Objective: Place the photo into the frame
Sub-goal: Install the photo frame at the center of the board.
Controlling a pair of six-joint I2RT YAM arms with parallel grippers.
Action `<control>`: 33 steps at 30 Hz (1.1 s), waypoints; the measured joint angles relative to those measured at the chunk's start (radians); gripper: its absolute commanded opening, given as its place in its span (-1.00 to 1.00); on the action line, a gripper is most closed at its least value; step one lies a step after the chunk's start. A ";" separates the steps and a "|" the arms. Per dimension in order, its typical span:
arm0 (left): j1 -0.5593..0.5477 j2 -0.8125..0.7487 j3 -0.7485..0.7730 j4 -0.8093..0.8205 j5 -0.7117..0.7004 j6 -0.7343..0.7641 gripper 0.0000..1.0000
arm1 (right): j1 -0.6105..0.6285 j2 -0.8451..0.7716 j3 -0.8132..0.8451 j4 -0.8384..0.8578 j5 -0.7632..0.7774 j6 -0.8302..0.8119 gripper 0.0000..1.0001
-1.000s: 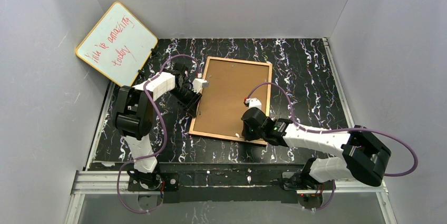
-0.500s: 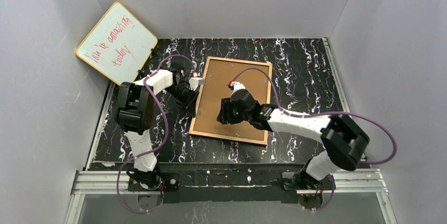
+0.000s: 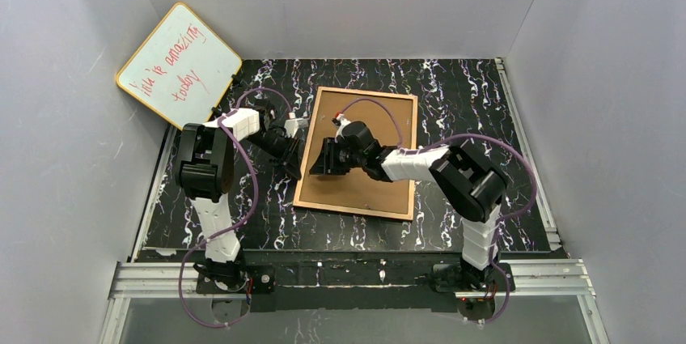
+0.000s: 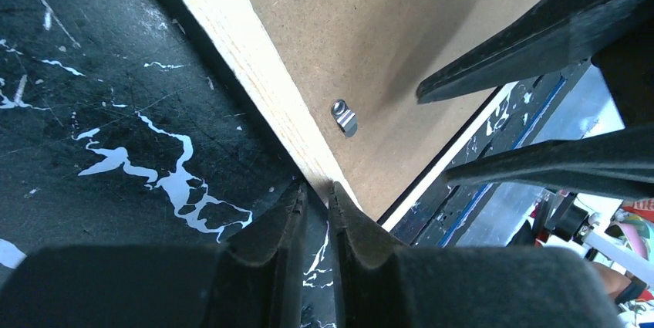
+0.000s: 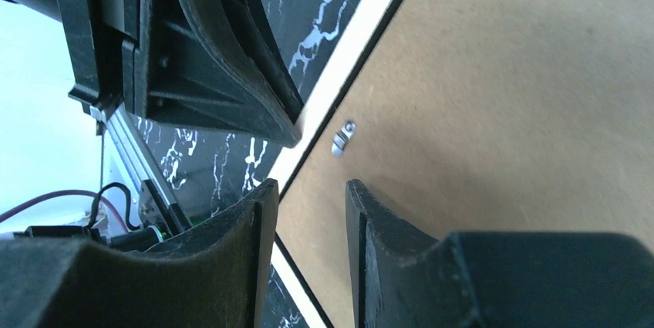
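Backing (image 3: pixel 364 182) sits in the frame (image 3: pixel 353 211), photo unseen, clip (image 5: pixel 342 138) probably next: left gripper (image 4: pixel 316 197) nearly closed on the frame's rim, right gripper (image 5: pixel 308 197) slightly parted, empty.

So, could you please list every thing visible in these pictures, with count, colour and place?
frame: one, light wood rim, back up, middle of the table.
backing panel: one, brown, set in the frame.
metal clips: several seen, silver, around the panel's edges.
whiteboard: one, white with yellow edge and red writing, leaning at back left.
photo: none in view.
table: one, black with white veins, under the frame.
left gripper: one, black, nearly shut, at the frame's left rim.
right gripper: one, black, open, over the same rim.
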 measured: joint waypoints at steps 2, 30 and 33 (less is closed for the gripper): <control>0.002 0.002 0.000 0.000 0.005 -0.003 -0.80 | 0.000 0.030 0.027 0.013 -0.018 0.005 -0.10; 0.011 0.006 -0.018 0.026 0.043 -0.003 -0.80 | -0.007 0.138 0.092 0.043 -0.063 0.031 -0.22; 0.013 0.008 -0.018 0.026 0.046 -0.003 -0.81 | -0.007 0.143 0.093 0.051 -0.067 0.039 -0.24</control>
